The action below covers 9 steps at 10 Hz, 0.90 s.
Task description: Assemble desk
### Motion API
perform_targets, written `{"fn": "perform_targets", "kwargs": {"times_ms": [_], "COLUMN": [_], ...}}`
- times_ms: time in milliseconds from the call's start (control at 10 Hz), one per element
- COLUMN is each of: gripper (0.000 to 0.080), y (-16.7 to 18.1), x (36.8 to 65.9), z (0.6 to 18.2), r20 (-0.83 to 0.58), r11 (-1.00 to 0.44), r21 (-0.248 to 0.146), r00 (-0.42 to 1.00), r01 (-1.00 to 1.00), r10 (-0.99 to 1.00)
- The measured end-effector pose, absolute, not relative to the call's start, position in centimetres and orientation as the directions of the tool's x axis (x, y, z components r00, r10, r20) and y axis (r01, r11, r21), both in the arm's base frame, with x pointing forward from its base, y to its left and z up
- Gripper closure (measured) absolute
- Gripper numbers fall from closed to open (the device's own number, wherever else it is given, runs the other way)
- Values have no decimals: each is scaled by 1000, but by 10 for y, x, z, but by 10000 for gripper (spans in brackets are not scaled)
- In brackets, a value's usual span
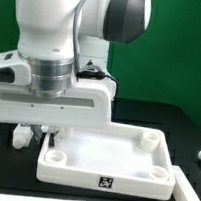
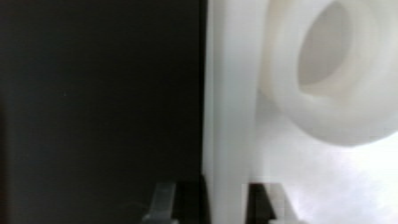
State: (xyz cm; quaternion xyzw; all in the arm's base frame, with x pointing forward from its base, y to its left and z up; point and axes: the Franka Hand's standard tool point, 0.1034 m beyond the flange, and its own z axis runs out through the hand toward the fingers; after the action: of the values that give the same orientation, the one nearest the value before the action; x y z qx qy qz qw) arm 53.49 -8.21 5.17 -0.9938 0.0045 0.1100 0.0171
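Exterior view: the desk's tabletop [image 1: 108,155] is held rim-up just above the black worktop [image 1: 4,184], its tagged side wall facing the camera. The arm [image 1: 64,44] hangs over the corner toward the exterior view's left and hides what grips there. Held this way the tabletop is a shallow tray, and its hollow is bare. The three corner sockets in sight, such as the one at [image 1: 159,174], hold nothing, and the fourth is hidden by the arm. Small white parts [image 1: 22,136], probably legs, lie on the worktop at the exterior view's left, beside the tabletop.

Wrist view: the hand [image 2: 219,205] straddles the tabletop's thin rim wall, one dark finger [image 2: 173,203] on each face. Both look flush against it, so the hand appears to be pinching the wall. A round socket [image 2: 338,70] sits just inside the rim, empty.

No leg is fitted, so the step in hand looks like positioning the tabletop. The next move likely calls for shifting it flat without tilting or slipping off that narrow wall, then letting go to fetch a leg.
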Motion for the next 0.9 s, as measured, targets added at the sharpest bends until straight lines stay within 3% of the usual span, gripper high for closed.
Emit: {"fn": "perform_targets", "kwargs": {"times_ms": [400,900], "gripper": [747,747], "y": [-82,-73], "x": [534,547], "z": [48,27], "r20": [-223,-208], "r11": [-999,-999], "r21": [-34,-27], "r00": [975,977], "r01": [-3,35], "r10": [5,39]}}
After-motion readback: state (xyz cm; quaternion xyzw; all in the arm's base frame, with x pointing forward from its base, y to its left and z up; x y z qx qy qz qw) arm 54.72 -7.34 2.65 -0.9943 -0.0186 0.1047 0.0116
